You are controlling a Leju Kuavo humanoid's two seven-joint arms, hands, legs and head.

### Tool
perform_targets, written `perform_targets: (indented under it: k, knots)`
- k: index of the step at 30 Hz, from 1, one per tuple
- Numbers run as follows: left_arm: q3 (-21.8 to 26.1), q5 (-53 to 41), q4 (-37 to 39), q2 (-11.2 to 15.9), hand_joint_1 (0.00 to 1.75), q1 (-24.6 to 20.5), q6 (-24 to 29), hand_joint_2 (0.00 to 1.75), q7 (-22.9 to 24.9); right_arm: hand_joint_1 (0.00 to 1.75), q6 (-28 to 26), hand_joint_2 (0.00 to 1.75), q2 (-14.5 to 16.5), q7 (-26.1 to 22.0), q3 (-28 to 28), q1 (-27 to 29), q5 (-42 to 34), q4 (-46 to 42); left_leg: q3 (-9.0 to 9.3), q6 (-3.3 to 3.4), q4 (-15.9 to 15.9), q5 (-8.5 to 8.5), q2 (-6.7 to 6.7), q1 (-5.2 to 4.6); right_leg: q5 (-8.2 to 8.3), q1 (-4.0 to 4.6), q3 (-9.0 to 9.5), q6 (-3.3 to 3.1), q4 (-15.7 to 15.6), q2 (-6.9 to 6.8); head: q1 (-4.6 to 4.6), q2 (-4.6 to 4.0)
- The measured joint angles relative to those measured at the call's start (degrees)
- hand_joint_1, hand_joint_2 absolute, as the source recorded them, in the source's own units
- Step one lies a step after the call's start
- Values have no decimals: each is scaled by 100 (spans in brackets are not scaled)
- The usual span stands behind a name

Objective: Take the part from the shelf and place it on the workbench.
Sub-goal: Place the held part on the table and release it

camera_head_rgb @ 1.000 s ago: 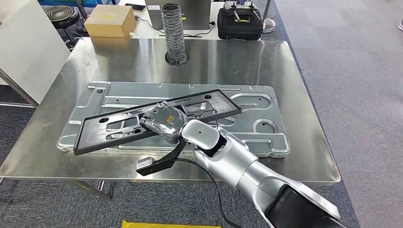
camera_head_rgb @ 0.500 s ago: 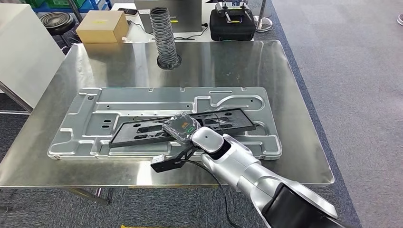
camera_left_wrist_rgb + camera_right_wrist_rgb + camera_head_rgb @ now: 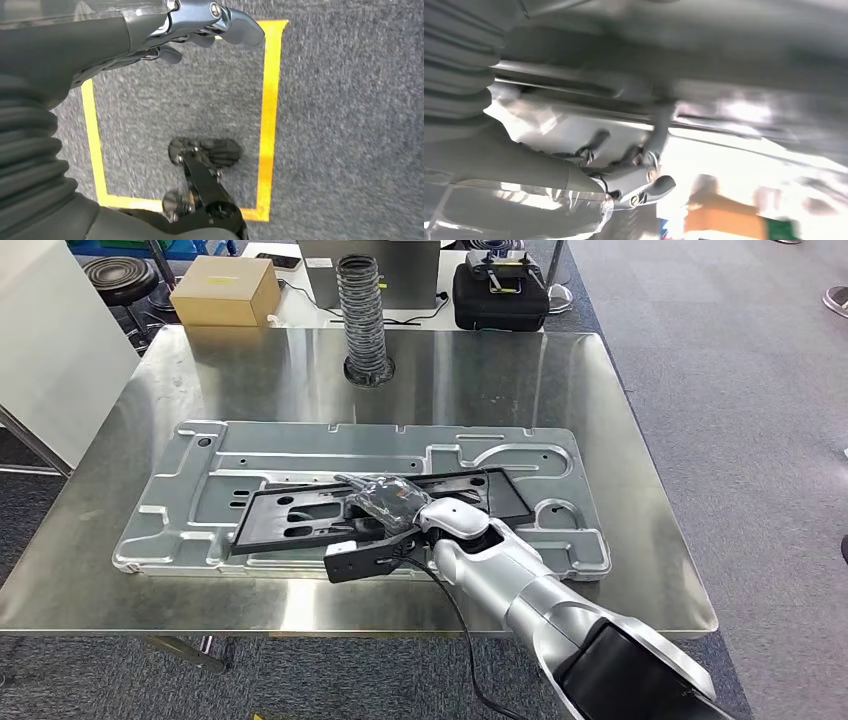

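Since the earlier pictures the whole head picture has shifted, so the camera has moved; within it the long flat black plastic frame part (image 3: 385,507) now lies flatter and lower against the large stamped silver sheet-metal panel (image 3: 250,455), where before its left end stood lifted and skewed.

Head view: the stainless steel workbench (image 3: 620,490) spans the frame, with the panel across its middle. The black frame sits at frame centre, its long axis running left to right, slightly raised toward the right. The right hand (image 3: 385,498), wrapped in clear film, rests on the frame's middle, the silver arm entering from the lower right. Its fingers are opening, so I judge it is letting go of the part, though the film blurs the grip. The part lies directly under and to both sides of this hand, so moving clear calls for the hand to lift up and back toward the lower right.

Left wrist view: the left hand (image 3: 200,30) hangs at the upper left of the frame over grey carpet (image 3: 350,125) marked with yellow tape (image 3: 267,125), fingers loosely apart and holding nothing. It is far from the part; the right hand is the nearer.

Right wrist view: blurred; dark fingers (image 3: 659,125) reach against a grey surface, the contact itself too smeared to judge.
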Motion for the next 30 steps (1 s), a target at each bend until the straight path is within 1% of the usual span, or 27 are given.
perform_targets:
  k: [1,2,3,4,5,7,8,9,11,12,13,14,15,16,17,18,19,21,22,23,24,25,26,27,28,29,30]
  knots:
    - [0,28,0,-1,0,-2,-8,0,-13,0,137,0,1,-228,-161,23,-401,-82,3,-10,3,-6,-3,-2,191,7,209,-32,-450,-1,-1,0]
    - [0,55,0,-1,0,-5,-14,0,-22,0,282,0,1,-412,-327,37,-786,-183,2,-28,7,-10,-5,-11,328,23,378,-58,-818,-6,-3,0]
    - [0,79,0,-2,0,-5,-17,0,-27,0,452,0,-1,-550,-493,56,-1171,-302,0,-50,5,-10,-5,-15,395,41,480,-80,-1043,-10,-4,0]
    - [0,107,0,-2,0,0,-20,0,-30,0,672,0,-10,-668,-675,94,-1624,-446,-2,-76,-2,-8,-4,-15,395,60,511,-97,-1123,-14,-5,0]
    - [-1,136,0,-3,0,7,-20,0,-31,0,935,0,-22,-787,-878,153,-2171,-624,0,-108,-14,-1,-4,-15,397,76,511,-113,-1132,-16,-5,0]
    - [-2,201,0,-3,0,21,-16,0,-33,0,1524,0,-55,-971,-1330,274,-3504,-1090,-10,-167,0,-32,-1,-18,422,48,536,-171,-1183,-19,-7,0]
    - [-3,235,0,-4,0,25,-14,0,-36,0,1787,0,-74,-1007,-1542,307,-4154,-1348,-51,-188,106,-115,0,-21,438,27,555,-201,-1216,-27,-18,0]
    - [-3,273,0,-4,0,28,-12,0,-41,0,2030,0,-102,-1001,-1742,325,-4778,-1622,-147,-204,340,-262,2,-21,450,7,576,-227,-1245,-35,-29,0]
    - [-4,352,0,-5,0,44,-11,0,-61,0,2378,0,-197,-938,-2075,378,-5809,-2180,-479,-230,1109,-646,4,-2,446,9,590,-253,-1250,-47,-48,0]
    - [-4,395,0,-5,0,60,-11,0,-79,0,2460,0,-252,-934,-2219,430,-6214,-2463,-640,-247,1463,-774,5,6,441,12,592,-256,-1245,-47,-48,0]
    - [-3,444,0,-7,0,77,-11,0,-113,0,2463,0,-308,-973,-2369,500,-6536,-2772,-721,-261,1641,-798,5,13,434,13,594,-253,-1236,-45,-49,0]
    - [-2,496,0,-9,0,91,-11,0,-155,0,2385,0,-356,-1047,-2525,583,-6746,-3100,-687,-270,1581,-706,6,21,422,9,596,-243,-1221,-41,-49,0]
    - [1,553,0,-11,0,100,-10,0,-214,0,2197,0,-397,-1146,-2704,674,-6816,-3472,-538,-274,1286,-517,7,32,403,3,602,-227,-1198,-37,-49,0]
    - [4,605,0,-13,0,105,-8,0,-277,0,1943,0,-436,-1247,-2891,775,-6780,-3861,-335,-273,874,-315,7,45,378,0,606,-203,-1170,-35,-50,0]
    - [8,653,0,-17,0,105,-3,0,-333,0,1600,0,-472,-1348,-3081,898,-6601,-4256,-137,-265,487,-183,5,44,350,10,603,-172,-1137,-34,-53,0]
    - [12,699,0,-24,0,107,7,0,-383,0,1172,0,-509,-1451,-3275,1051,-6296,-4658,-4,-243,222,-115,-1,43,332,21,598,-140,-1116,-35,-51,0]
    - [14,737,0,-31,0,114,21,0,-415,0,722,0,-544,-1545,-3455,1237,-5918,-5028,57,-214,101,-113,-8,36,325,36,594,-109,-1105,-38,-49,0]
    - [15,799,0,-46,0,140,56,0,-447,0,-161,0,-613,-1733,-3811,1675,-5193,-5723,68,-138,79,-118,-18,23,342,42,595,-48,-1109,-42,-42,0]
    - [15,824,0,-53,0,149,70,0,-449,0,-513,0,-644,-1831,-3978,1919,-4989,-6014,72,-99,62,-95,-15,27,321,32,598,-18,-1094,-40,-41,0]
    - [15,848,0,-57,0,151,79,0,-444,0,-794,0,-678,-1940,-4141,2177,-4897,-6259,74,-59,39,-71,-12,32,244,21,570,15,-1014,-38,-31,0]
    - [14,874,0,-60,0,148,84,0,-432,0,-1013,0,-713,-2053,-4307,2452,-4877,-6462,71,-23,13,-48,-8,39,95,11,494,47,-825,-35,-21,0]
    - [11,901,1,-62,0,144,85,0,-414,0,-1164,0,-743,-2152,-4472,2730,-4889,-6617,60,4,0,-31,-6,41,-110,0,365,77,-519,-33,-8,0]
    - [9,923,2,-61,0,144,83,0,-395,0,-1262,0,-769,-2220,-4635,3006,-4909,-6732,40,23,-4,-18,-5,35,-329,-5,194,101,-124,-33,3,0]
    - [5,938,7,-61,0,147,80,0,-378,0,-1325,0,-789,-2254,-4794,3273,-4933,-6814,16,37,-4,-5,-3,28,-502,-12,36,117,252,-33,5,0]
    - [1,947,13,-61,0,151,77,0,-368,0,-1371,0,-806,-2262,-4939,3525,-4962,-6870,-8,46,-2,8,-2,22,-586,-17,-54,124,492,-34,5,0]
    - [-5,954,19,-61,0,156,69,0,-363,0,-1409,0,-823,-2263,-5075,3764,-4992,-6907,-31,50,0,24,-1,16,-565,-21,-36,122,519,-34,5,0]
    - [-15,964,25,-61,0,161,63,0,-364,0,-1428,0,-838,-2264,-5198,3986,-5025,-6932,-51,48,3,41,-2,12,-445,-23,112,109,296,-34,5,0]
